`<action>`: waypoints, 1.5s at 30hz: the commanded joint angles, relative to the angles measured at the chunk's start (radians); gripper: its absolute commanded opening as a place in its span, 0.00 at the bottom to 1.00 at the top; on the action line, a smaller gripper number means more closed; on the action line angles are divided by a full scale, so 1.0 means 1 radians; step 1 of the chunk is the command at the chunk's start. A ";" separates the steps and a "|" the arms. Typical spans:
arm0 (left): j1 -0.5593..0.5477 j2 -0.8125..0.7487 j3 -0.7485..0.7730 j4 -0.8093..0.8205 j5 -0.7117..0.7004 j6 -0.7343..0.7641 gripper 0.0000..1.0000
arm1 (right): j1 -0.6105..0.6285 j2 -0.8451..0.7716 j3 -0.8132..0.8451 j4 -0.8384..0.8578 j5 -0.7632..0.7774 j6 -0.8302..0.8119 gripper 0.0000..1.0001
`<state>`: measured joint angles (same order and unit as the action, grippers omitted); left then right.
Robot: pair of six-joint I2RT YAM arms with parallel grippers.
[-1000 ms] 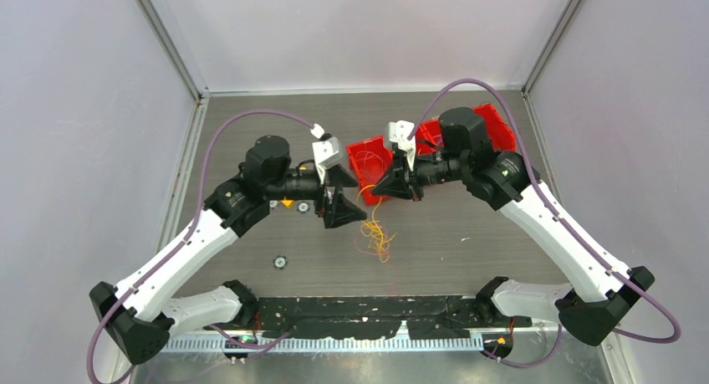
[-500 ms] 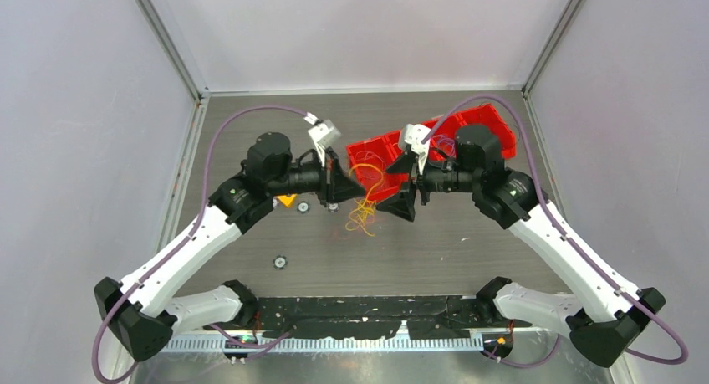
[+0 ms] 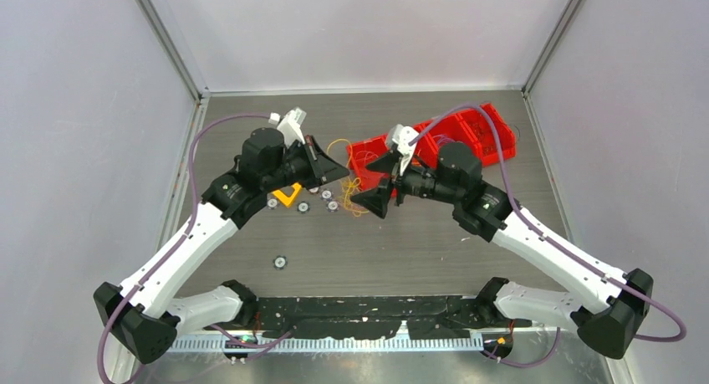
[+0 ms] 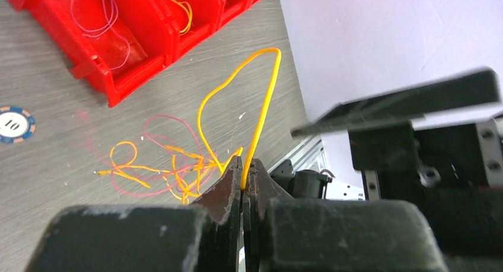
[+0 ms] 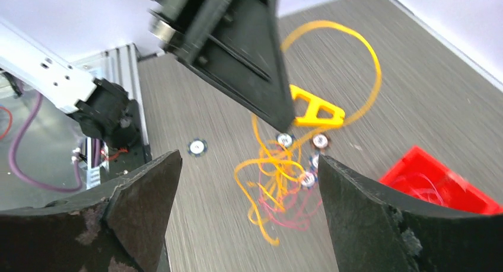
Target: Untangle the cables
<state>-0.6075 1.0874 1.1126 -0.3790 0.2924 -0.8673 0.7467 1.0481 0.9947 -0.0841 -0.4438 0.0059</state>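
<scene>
we see our left gripper [image 4: 244, 168] clenched on one yellow cable [image 4: 265, 100]. our right gripper [image 5: 248, 160] gapes wide, holding nothing, the tangled cables [image 5: 270, 186] showing between its jaws.

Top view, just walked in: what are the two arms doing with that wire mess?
They are untangling a heap of hair-thin yellow-orange and reddish cables hanging above the grey wood-grain table. The left gripper is shut on one yellow cable, whose loop arches up from the pinch and drops back towards the heap. The right gripper is open, facing the heap, holding nothing. A few thin cables already lie in the red plastic compartment bin nearby.
</scene>
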 commanded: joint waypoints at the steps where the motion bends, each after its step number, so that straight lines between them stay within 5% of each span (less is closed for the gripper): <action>1: 0.011 -0.002 0.044 -0.038 -0.043 -0.114 0.00 | 0.067 0.043 0.043 0.183 0.054 -0.041 0.89; 13: 0.033 -0.033 0.061 0.055 0.173 -0.208 0.00 | 0.107 0.174 -0.053 0.291 0.124 -0.173 0.79; 17: 0.034 -0.051 0.073 0.090 0.237 -0.208 0.00 | 0.108 0.185 -0.092 0.322 0.143 -0.180 0.45; 25: 0.115 -0.105 0.211 0.049 0.282 -0.103 0.00 | 0.106 0.129 -0.207 0.235 0.102 -0.173 0.20; 45: 0.247 -0.081 0.681 0.005 0.194 0.110 0.00 | 0.047 0.072 -0.412 0.049 0.020 -0.302 0.14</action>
<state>-0.3794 0.9867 1.7348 -0.4068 0.5133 -0.7929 0.7959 1.1351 0.5877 -0.0456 -0.3992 -0.2413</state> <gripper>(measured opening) 0.016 0.140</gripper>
